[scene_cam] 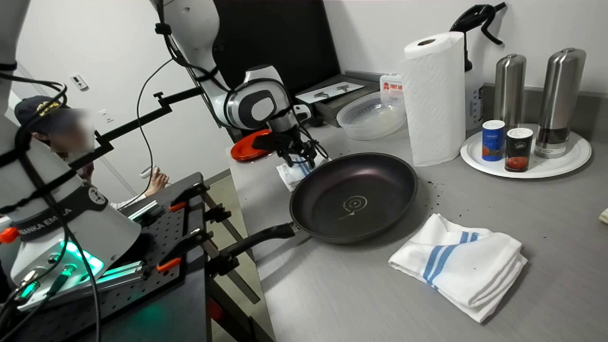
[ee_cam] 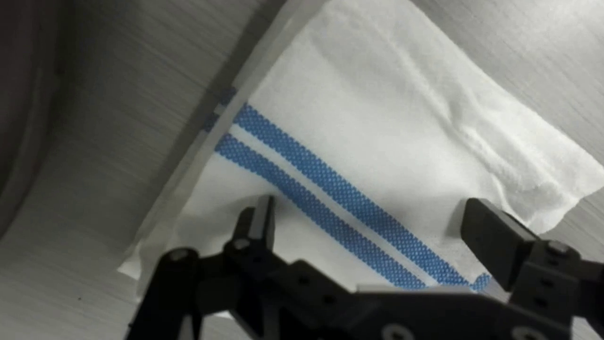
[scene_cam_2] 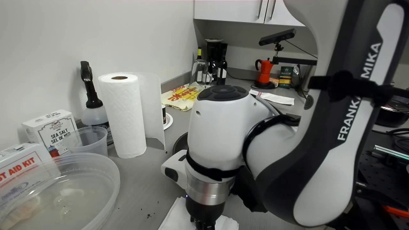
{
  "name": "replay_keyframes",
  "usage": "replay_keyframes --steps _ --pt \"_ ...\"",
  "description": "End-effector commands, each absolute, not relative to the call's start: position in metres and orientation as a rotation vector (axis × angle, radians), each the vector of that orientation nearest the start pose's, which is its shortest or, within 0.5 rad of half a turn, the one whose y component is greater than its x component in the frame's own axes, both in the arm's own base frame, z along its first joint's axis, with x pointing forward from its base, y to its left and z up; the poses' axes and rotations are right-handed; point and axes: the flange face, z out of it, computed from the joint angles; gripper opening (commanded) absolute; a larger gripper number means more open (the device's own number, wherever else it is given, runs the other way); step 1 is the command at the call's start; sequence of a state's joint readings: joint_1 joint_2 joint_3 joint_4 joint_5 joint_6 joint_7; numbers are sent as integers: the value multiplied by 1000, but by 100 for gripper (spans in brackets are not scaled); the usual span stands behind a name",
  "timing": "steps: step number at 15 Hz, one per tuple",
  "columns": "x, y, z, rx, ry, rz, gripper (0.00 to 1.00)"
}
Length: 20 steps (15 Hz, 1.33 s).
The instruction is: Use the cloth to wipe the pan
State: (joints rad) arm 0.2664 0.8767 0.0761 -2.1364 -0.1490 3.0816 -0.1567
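The hand points down over the cloth, its two fingers spread wide apart, with a pair of blue stripes running between them; whether the tips touch the fabric cannot be told. The cloth lies folded on the table, just beside the pan on its far left side, partly hidden by the pan's rim in an exterior view. The pan sits flat, a pale round mark inside it, its handle pointing near left across the table's edge. Dark crumbs lie to the right of the pan. A folded towel with blue stripes lies near right. Far right of the pan, a paper roll stands upright; farther right, a plate carries two steel mills, a blue shaker and a dark shaker. At the far side are a clear tub and, to its left, a red dish. In an exterior view, a salt box stands at the left near a spray bottle.
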Motion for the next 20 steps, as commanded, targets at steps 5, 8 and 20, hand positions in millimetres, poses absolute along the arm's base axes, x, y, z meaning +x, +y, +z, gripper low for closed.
replay_keyframes --steps 5,8,20 --pt "479 195 -8 -2968 -1014 -189 60" --pt "482 193 -6 -2975 -1023 -195 36" --pt "490 187 5 -2984 -1000 -190 3"
